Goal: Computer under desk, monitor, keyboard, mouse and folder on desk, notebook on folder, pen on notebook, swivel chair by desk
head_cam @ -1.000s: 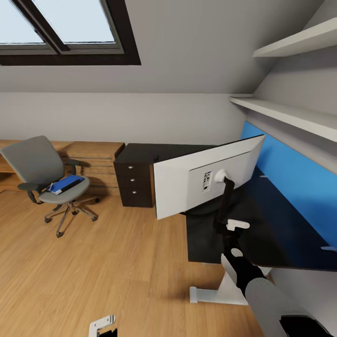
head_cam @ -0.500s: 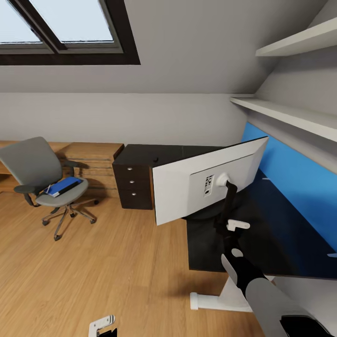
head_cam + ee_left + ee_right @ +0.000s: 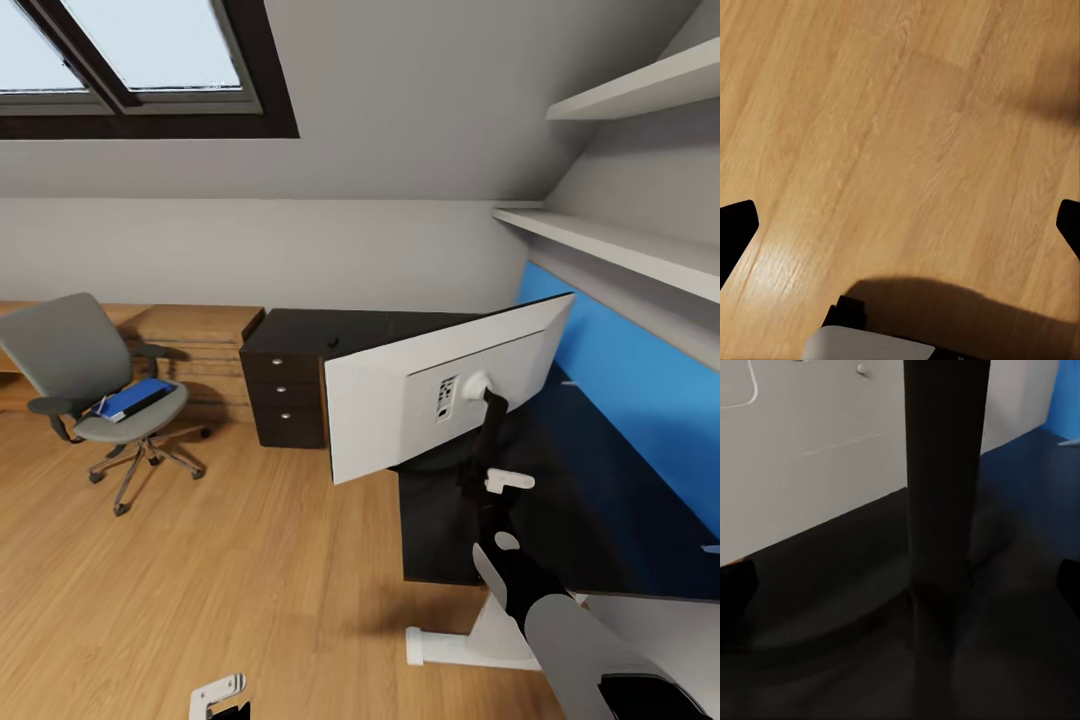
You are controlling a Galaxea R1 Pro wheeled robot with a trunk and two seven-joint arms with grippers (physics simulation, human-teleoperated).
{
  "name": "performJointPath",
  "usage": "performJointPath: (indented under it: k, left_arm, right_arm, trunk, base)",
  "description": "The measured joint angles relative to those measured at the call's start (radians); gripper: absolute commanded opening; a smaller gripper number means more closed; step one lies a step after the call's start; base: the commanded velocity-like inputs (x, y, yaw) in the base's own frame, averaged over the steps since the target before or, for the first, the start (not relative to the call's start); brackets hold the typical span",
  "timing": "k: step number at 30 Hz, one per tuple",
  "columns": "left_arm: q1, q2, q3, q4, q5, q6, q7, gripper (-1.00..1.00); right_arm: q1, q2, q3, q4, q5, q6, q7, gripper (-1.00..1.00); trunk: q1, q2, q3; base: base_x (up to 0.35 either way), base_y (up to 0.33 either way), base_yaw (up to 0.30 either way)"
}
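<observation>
Facing the monitor [image 3: 440, 395] stand, the right pincer [image 3: 900, 577] gapes wide, holding nothing.

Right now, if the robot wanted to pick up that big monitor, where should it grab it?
Probably by the slim black stand, coming from the white back side where the right gripper already is. The monitor is very wide and thin, too broad for the jaws, while the narrow upright post sits between the open fingers.
</observation>
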Motion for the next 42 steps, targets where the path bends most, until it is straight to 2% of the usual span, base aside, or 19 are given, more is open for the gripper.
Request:
performJointPath:
  k: [12, 42]
  left_arm:
    - [0.0, 0.0, 0.0, 0.011, 0.001, 0.0, 0.0, 1.0]
    - [0.0, 0.0, 0.0, 0.015, 0.001, -0.002, 0.0, 1.0]
  right_arm:
    - [0.0, 0.0, 0.0, 0.0, 0.001, -0.011, 0.0, 1.0]
    - [0.0, 0.0, 0.0, 0.002, 0.003, -0.012, 0.0, 1.0]
  trunk:
    - [0.0, 0.0, 0.0]
    - [0.0, 0.0, 0.0]
  base:
    - [0.203, -0.061, 0.0]
    - [0.032, -0.054, 0.0]
